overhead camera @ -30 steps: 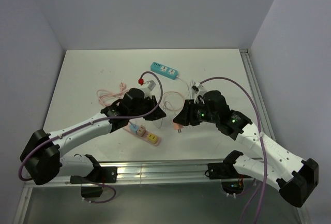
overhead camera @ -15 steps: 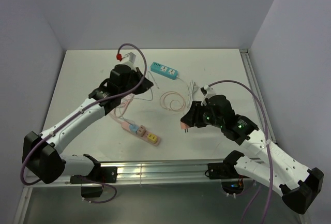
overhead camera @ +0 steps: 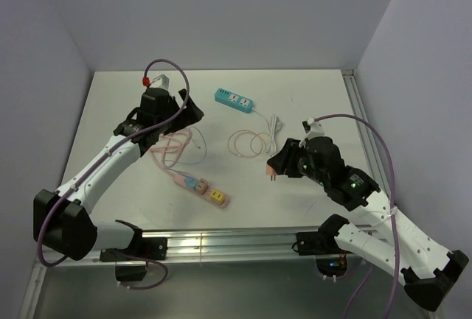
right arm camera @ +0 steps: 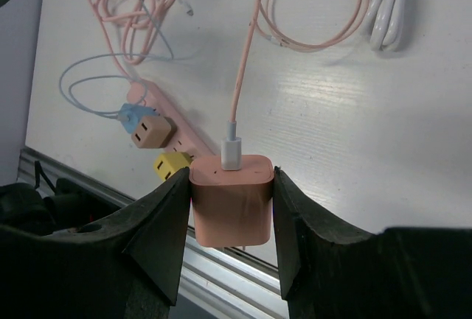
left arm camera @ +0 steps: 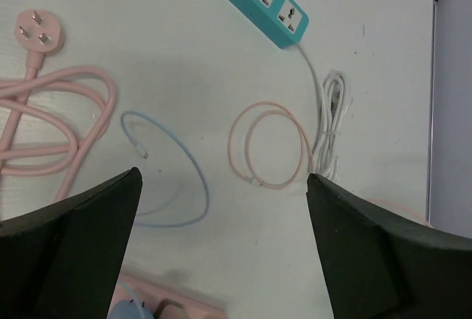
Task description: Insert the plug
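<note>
Starting on the left: the left gripper (overhead camera: 190,110) hangs high over the far left of the table (overhead camera: 110,105), jaws spread wide with nothing between them. A second ago it was shut and a little lower, beside the pink strip (overhead camera: 200,188); now the arm has swung back and away and the fingers have sprung open.

Under it lies the pink cord (overhead camera: 171,146), looped loosely, its three-pin end (left arm camera: 37,32) flat on the table. A thin blue cable (left arm camera: 173,179) curls just beside it. The cord's loops lie in the same shape as a second ago.

The pink strip sits near the front edge, with a blue (right arm camera: 133,118), a tan (right arm camera: 151,133) and a yellow (right arm camera: 173,163) adapter plugged in. Any print on them is too small to read.

Further back, the teal strip (overhead camera: 234,99) shows two sockets from the left wrist view, with no lettering I can make out. Its white cord (overhead camera: 275,125) lies bundled to the right, beside a thin pink coil (overhead camera: 249,142).

On the right, the right gripper (overhead camera: 274,168) is clamped on the plug (right arm camera: 232,197), a pink block squeezed between both fingers. It hangs above the table, right of the pink strip and apart from it. Its thin cable runs up to the coil. It has shifted slightly right since a second ago.
</note>
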### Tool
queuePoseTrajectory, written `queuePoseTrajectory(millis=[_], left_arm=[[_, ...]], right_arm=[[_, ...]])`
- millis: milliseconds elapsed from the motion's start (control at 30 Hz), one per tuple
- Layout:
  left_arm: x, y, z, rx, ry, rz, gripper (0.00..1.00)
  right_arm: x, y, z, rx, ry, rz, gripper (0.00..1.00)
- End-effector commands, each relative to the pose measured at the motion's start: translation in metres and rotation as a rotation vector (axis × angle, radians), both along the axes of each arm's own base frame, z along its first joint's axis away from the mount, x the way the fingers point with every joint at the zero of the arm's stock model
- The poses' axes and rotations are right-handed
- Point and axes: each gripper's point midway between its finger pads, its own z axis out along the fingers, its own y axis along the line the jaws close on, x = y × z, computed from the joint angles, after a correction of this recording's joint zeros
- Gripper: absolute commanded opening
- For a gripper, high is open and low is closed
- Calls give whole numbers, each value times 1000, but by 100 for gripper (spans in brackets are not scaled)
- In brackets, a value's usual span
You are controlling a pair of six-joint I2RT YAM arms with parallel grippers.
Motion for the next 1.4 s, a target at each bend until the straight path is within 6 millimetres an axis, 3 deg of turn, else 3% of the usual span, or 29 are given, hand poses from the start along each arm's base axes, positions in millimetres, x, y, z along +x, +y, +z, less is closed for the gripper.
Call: queuePoseTrajectory(millis=[0,167,200,233,300,333,433,533,700,1000,1367], left_arm=[[-9,-6,27,-31,-81,-76,99],[-48,-30,67,-160,-224,-274,96],[-56,-38,83,-189,-296,-332,93],[-74,-46,87,-205,-335,-380,87],[-86,-55,97,-195,-417,-397,78],[-107,-73,103,-218,-471,-459,73],[-133,-94,104,-220,-551,-499,68],[-151,-109,99,-247,-603,-541,73],[-155,-128,89,-175,-655,-535,77],[-181,-169,81,-140,-702,-600,80],[-165,-181,63,-79,-611,-531,77]], right_arm=[[12,0,23,56,-39,-68,0],[20,7,17,122,38,-144,0],[22,9,11,122,64,-154,0],[22,11,10,144,89,-173,0],[25,15,7,162,119,-192,0],[25,17,7,194,142,-211,0],[26,22,14,284,164,-245,0],[25,22,17,375,185,-297,0],[25,22,27,495,201,-351,0],[29,27,29,518,221,-374,0],[26,30,33,525,205,-349,0]])
